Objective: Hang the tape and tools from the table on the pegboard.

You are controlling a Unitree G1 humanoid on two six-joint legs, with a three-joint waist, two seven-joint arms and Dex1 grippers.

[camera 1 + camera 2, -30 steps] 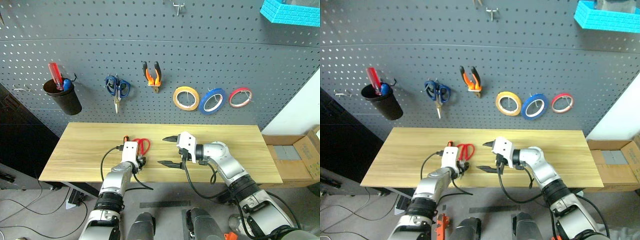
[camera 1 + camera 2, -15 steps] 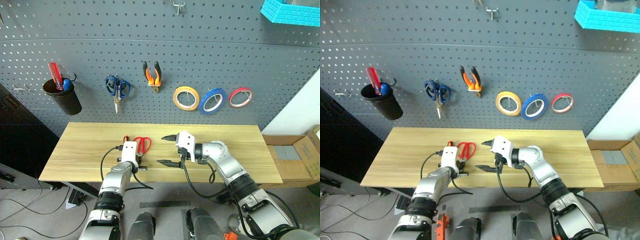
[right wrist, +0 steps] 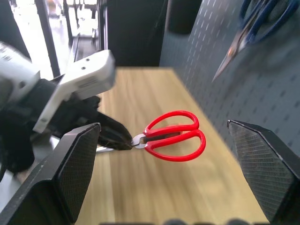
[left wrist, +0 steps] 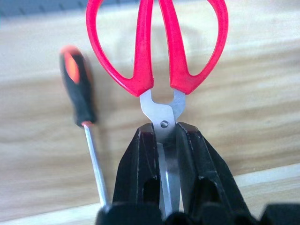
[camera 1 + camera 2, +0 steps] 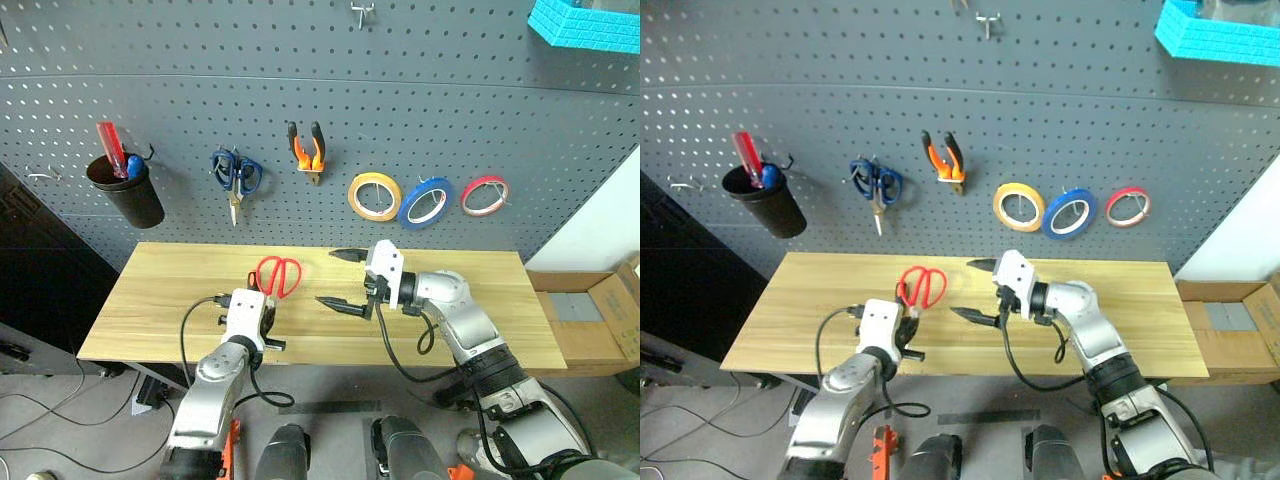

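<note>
My left gripper [image 4: 164, 133] is shut on the blades of the red-handled scissors [image 4: 140, 61]. It holds them just above the table [image 5: 480, 320], handles pointing toward the pegboard [image 5: 450, 110]. The orange-and-black screwdriver [image 4: 77, 89] lies on the table beside them. To the right of the scissors [image 5: 275, 275], my right gripper [image 5: 328, 277] hovers open and empty, its fingers pointing left at them. The blue tape [image 5: 408, 216] and the orange-handled pliers [image 5: 308, 165] hang on the pegboard.
Also on the pegboard are blue-handled scissors [image 5: 235, 175], a black cup [image 5: 135, 205] with red and blue handles in it, yellow tape [image 5: 352, 197] and red tape [image 5: 465, 198]. A cyan basket [image 5: 585, 22] sits top right. A cardboard box [image 5: 590, 320] stands right of the table.
My left gripper closed on the scissors' blades, then lifted them off the table and drew back a little. My right gripper rose slightly and stayed open.
</note>
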